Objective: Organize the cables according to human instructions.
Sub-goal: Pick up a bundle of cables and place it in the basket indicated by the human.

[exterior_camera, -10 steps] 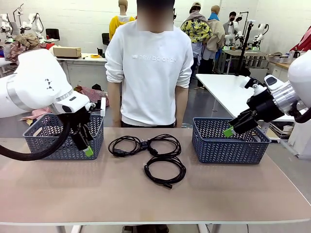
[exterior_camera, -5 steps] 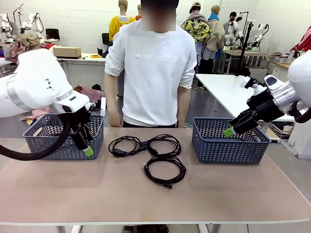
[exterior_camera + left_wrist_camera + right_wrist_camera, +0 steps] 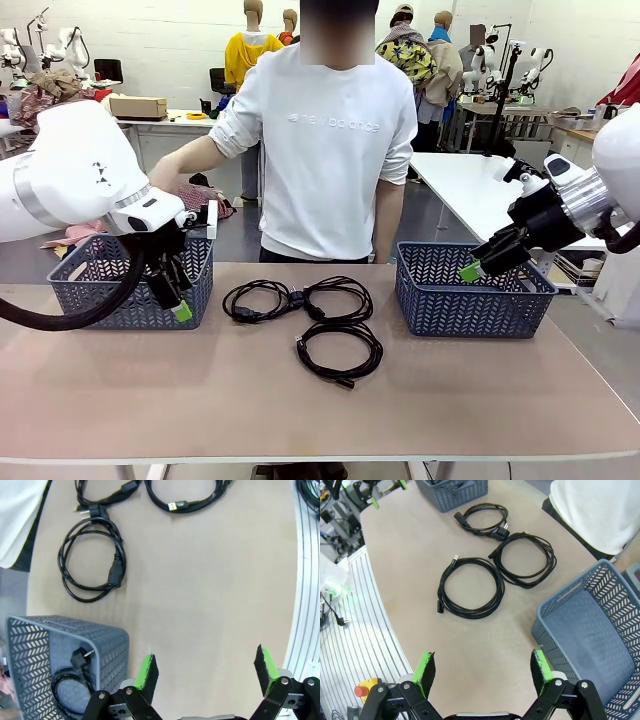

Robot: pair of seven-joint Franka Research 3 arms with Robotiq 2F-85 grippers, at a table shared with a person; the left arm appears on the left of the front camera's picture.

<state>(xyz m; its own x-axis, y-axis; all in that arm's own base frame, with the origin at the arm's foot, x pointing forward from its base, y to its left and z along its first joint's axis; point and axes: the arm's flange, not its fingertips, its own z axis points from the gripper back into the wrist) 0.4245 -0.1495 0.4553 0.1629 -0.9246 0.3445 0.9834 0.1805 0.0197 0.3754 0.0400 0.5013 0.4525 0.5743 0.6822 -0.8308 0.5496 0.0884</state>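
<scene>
Cable check: three coils mid table (image 3: pixel 200 400). Left coil (image 3: pixel 258 300) and middle coil (image 3: pixel 338 299) touch side by side, near coil (image 3: pixel 340 353) just in front of middle one. Fourth coil (image 3: pixel 78 656) lies inside left basket (image 3: pixel 107 645). Left gripper (image 3: pixel 205 660) hangs by that basket's near right corner, jaws wide, nothing in them. Right gripper (image 3: pixel 483 665) over right basket (image 3: pixel 580 625), also wide, empty. Person (image 3: pixel 335 150) at far side, one arm stretched out left.
</scene>
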